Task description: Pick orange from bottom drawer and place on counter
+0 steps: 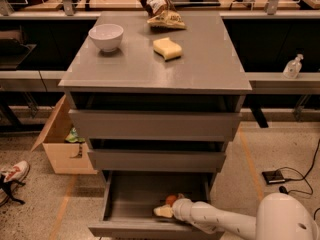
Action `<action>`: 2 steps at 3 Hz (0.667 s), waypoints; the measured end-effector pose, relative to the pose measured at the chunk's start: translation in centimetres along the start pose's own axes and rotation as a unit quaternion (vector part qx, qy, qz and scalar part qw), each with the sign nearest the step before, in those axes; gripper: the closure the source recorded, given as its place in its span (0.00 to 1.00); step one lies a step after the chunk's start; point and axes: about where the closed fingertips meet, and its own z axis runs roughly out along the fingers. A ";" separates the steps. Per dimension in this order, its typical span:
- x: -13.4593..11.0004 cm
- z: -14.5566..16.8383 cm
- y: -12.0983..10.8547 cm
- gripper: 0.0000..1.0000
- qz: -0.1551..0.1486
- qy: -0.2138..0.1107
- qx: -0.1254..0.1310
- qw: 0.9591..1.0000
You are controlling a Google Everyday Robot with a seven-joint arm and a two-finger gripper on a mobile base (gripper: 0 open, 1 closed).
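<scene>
The bottom drawer (125,224) is pulled open below two closed grey drawers. A small orange (171,200) lies inside it, toward the right of the drawer floor. My white arm reaches in from the lower right, and the gripper (165,210) sits low in the drawer, right against the orange's near side. Its pale fingertip (161,211) shows just left of and below the fruit. The grey counter (135,66) on top of the cabinet is flat and square.
On the counter stand a white bowl (106,36), a pale yellow sponge (167,48) and a crumpled snack bag (161,9). A cardboard box (62,146) sits on the floor at the left, a shoe (14,173) to the left of it. A cable and small device (275,176) lie at the right.
</scene>
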 end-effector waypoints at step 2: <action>1.1 1.2 -0.1 0.73 0.008 0.005 -0.009 1.000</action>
